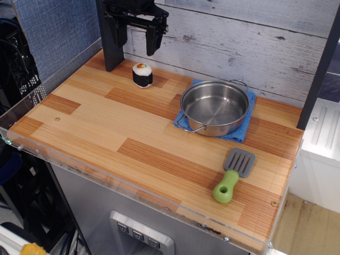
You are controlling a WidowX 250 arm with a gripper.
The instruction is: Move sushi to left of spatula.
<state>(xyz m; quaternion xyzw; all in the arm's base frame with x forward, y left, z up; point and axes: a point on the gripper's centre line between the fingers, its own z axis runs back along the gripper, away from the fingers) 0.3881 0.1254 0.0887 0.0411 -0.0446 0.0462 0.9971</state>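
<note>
The sushi point(142, 75) stands upright at the back left of the wooden table, black wrap with a white top and orange-green centre. My gripper point(135, 47) hangs open in the air above it, its two black fingers spread apart, not touching it. The spatula point(235, 174) lies near the front right edge, grey slotted blade toward the back, lime-green handle toward the front.
A steel pan point(214, 107) sits on a blue cloth point(240, 131) right of the sushi. A dark post point(110, 37) stands at the back left beside the gripper. A clear rim point(133, 189) runs along the table's front edge. A plank wall closes the back.
</note>
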